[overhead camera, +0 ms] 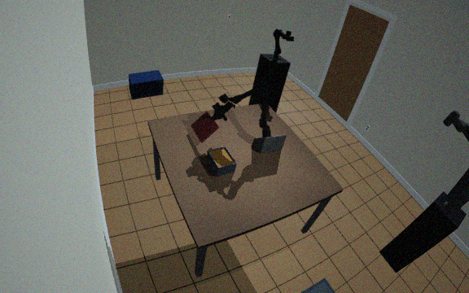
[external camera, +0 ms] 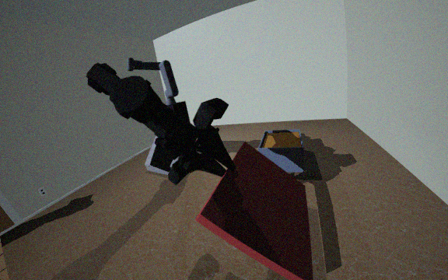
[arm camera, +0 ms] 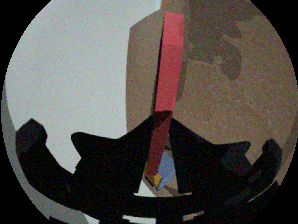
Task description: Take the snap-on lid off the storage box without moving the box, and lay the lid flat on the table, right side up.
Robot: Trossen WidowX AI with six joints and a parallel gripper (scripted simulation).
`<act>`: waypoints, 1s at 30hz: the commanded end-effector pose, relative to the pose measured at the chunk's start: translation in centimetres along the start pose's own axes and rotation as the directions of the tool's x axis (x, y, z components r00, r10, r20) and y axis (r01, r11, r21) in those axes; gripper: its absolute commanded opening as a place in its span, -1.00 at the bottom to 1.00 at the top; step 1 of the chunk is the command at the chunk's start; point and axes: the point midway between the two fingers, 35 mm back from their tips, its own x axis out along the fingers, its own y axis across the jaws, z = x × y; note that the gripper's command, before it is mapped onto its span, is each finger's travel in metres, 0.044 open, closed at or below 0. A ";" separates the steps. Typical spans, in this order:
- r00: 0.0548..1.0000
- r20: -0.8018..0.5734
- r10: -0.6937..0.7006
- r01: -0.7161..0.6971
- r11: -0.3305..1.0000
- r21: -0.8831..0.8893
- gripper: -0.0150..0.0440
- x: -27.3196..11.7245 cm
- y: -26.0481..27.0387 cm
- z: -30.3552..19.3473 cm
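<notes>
My gripper (overhead camera: 214, 116) (external camera: 229, 169) (arm camera: 161, 120) is shut on one edge of the red lid (overhead camera: 204, 127) (external camera: 268, 206) (arm camera: 170, 75). The lid is held up above the table (overhead camera: 255, 203) (external camera: 383, 218), steeply tilted, with its broad dark-red face showing in the exterior view. In the wrist view it shows edge-on between the fingers. The blue-grey storage box (overhead camera: 225, 168) (external camera: 280, 158) (arm camera: 167, 167) stands open on the table, with orange showing inside. The lid is apart from the box and partly covers it in the exterior view. Which lid face is the top is hard to tell.
A grey panel (overhead camera: 273, 144) stands upright beside a dark arm part, to the right of the box in the top view. Other dark arms stand on black pedestals (overhead camera: 270, 81) (overhead camera: 423, 233) beyond the table. A blue block (overhead camera: 146, 85) is on the floor.
</notes>
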 end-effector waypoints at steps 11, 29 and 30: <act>1.000 -0.005 0.015 -0.015 1.000 -0.007 -0.49 0.7 -0.6 -0.2; 1.000 -0.005 0.015 -0.015 1.000 -0.008 -0.49 1.7 -1.7 -0.2; 1.000 -0.005 0.015 -0.015 1.000 -0.008 -0.49 1.7 -1.7 -0.2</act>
